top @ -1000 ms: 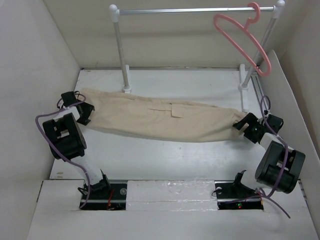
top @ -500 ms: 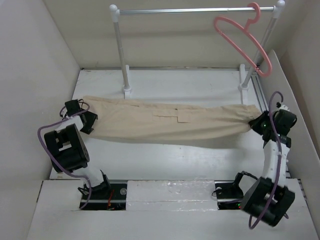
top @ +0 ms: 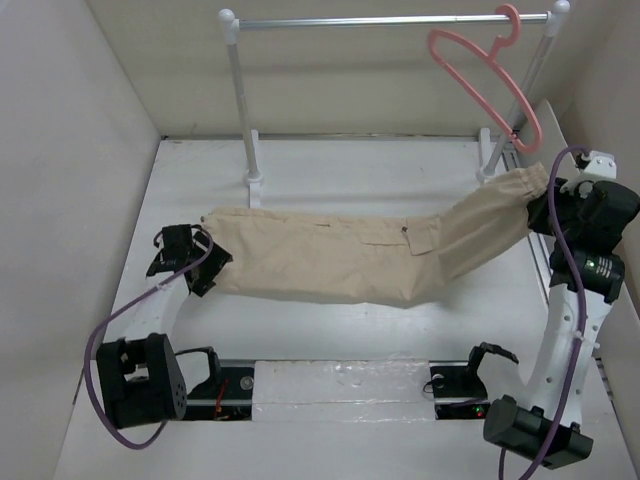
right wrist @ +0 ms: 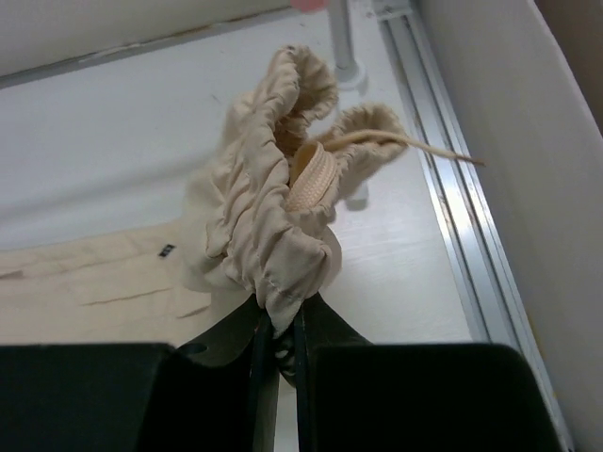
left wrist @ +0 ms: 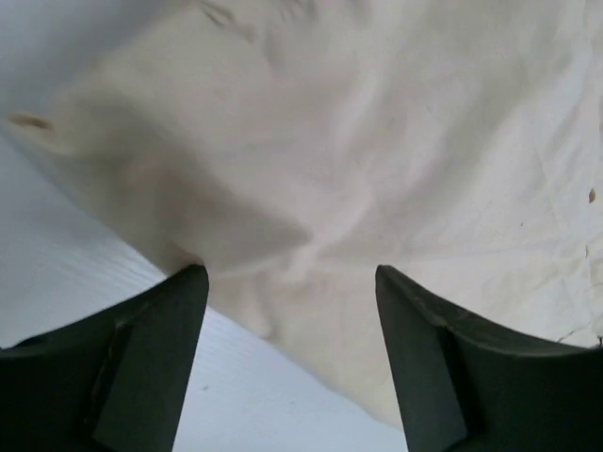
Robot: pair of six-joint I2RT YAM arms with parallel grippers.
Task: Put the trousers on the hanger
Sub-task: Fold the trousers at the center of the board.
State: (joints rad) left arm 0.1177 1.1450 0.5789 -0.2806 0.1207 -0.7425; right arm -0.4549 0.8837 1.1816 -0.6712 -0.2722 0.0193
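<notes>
Trousers point(top: 350, 255): stretched across table point(top: 350, 170), waistband end raised off surface, just below hanger point(top: 490, 85) on rail point(top: 390, 20).
Right gripper point(right wrist: 280, 325): jaws clamped on gathered waistband; firm hold for lift.
Left gripper point(left wrist: 292, 282): jaws spread at leg end, cloth unpinched, free to trail.

No lettering, brand, number or sign is legible anywhere, neither on the trousers point(top: 340, 262) nor the hanger point(top: 497, 42).
</notes>
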